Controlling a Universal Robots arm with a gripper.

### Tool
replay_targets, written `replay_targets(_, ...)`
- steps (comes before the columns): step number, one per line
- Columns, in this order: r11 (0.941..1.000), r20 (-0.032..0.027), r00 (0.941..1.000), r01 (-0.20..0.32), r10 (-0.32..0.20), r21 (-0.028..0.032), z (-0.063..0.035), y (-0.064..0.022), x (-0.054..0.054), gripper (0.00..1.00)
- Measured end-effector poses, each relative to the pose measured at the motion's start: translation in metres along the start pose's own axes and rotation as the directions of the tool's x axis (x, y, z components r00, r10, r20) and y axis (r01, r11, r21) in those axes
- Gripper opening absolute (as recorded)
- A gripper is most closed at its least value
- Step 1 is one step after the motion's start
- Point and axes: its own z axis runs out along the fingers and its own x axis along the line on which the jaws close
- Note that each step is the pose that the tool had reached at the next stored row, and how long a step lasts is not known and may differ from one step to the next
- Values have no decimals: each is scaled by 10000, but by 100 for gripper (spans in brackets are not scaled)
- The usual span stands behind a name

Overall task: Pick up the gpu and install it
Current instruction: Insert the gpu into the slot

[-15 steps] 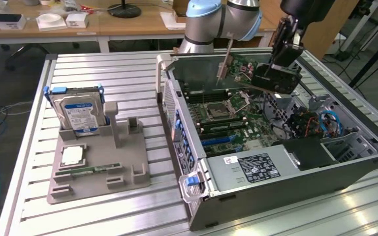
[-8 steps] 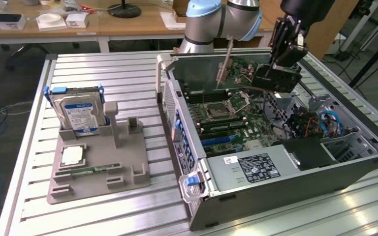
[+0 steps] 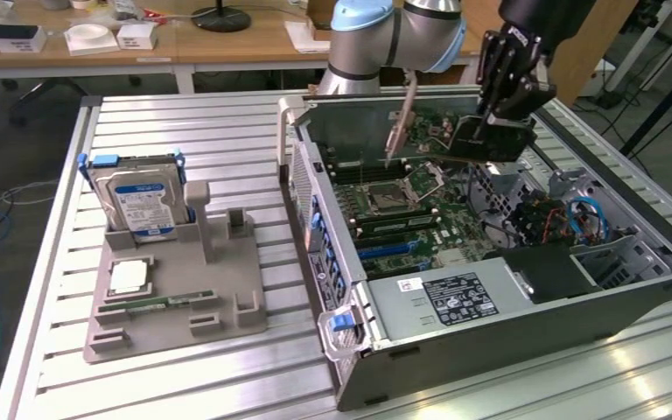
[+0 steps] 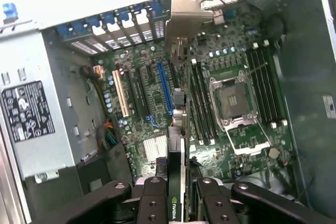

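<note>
The gpu point(image 3: 436, 144) hangs edge-down over the open computer case point(image 3: 616, 306), above the green motherboard point(image 3: 412, 219), with its silver end bracket point(image 3: 402, 122) toward the case's back wall. My gripper point(image 3: 488, 136) is shut on the card's far end. In the wrist view the gpu point(image 4: 177, 129) runs edge-on away from my gripper point(image 4: 176, 195), and its bracket point(image 4: 185, 19) points toward the rear slot openings. The card hovers over the gap between the blue expansion slot point(image 4: 164, 90) and the memory slots point(image 4: 202, 103). It does not touch the board.
A CPU socket point(image 4: 233, 100) lies beside the card. In the exterior view, the power supply point(image 3: 453, 297) is at the case's near side and blue cables are at its right end. At the exterior view's left, a grey holder point(image 3: 225, 306) carries a hard drive point(image 3: 140, 201) and a memory stick point(image 3: 172, 302).
</note>
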Motion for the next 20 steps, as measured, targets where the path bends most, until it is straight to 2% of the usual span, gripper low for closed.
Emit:
replay_targets(4,9975,-29,9975,708,-708,10,0,0,0,26)
replay_targets(7,9923,-51,9923,1240,-1240,16,0,0,0,26)
replay_targets(10,9840,-73,9840,1779,-1779,21,0,0,0,26)
replay_targets(11,9763,-89,9763,2164,-2163,24,0,0,0,26)
replay_targets(12,9734,-96,9734,2290,-2290,25,0,0,0,26)
replay_targets(16,9733,-96,9732,2297,-2297,25,1,0,0,26)
replay_targets(20,9733,-96,9732,2297,-2297,30,62,-3,-1,26)
